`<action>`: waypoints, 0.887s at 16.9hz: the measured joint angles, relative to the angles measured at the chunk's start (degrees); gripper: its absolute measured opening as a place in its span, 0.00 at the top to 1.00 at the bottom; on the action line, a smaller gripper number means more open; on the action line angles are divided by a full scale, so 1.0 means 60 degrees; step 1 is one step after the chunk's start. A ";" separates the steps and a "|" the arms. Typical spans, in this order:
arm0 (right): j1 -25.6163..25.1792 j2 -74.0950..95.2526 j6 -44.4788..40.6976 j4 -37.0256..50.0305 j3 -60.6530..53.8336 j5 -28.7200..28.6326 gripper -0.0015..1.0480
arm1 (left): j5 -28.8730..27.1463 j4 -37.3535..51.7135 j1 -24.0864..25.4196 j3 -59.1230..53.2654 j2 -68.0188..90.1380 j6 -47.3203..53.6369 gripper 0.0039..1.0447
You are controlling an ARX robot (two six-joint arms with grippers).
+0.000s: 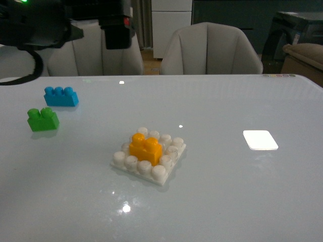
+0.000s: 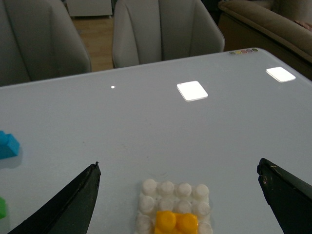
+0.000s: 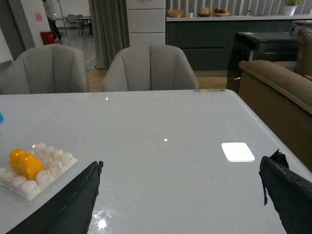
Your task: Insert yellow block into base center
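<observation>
Yellow block [image 1: 145, 147] seated mid-base [image 1: 166, 173]

lighting dim and even, bluish cast over the table [image 1: 212, 201] in the front view. overhead lamps show as glare on the glossy top: a bright square patch [image 1: 260, 139] right of the base [image 1: 166, 172], small pinpoint highlights behind and in front of it. shadows soft and faint under the base. front view slightly soft and noisy; the dark arm [image 1: 60, 22] at the far left of the base is blurred. wrist views sharper, fingertips [image 2: 73, 204] out of focus.
</observation>
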 joint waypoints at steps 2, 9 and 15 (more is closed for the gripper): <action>0.0000 0.0000 0.0000 0.0000 0.0000 -0.0004 0.06 | -0.2193 0.2590 0.0193 -0.1555 -0.1115 0.0324 0.23; 0.0000 0.0000 0.0000 0.0000 0.0000 0.0000 0.06 | -0.1599 0.3344 0.1759 -0.6120 -0.5191 0.0514 0.98; 0.0000 0.0000 0.0000 0.0000 0.0000 0.0000 0.06 | -0.0557 0.2699 0.3005 -0.7603 -0.7406 0.0514 0.99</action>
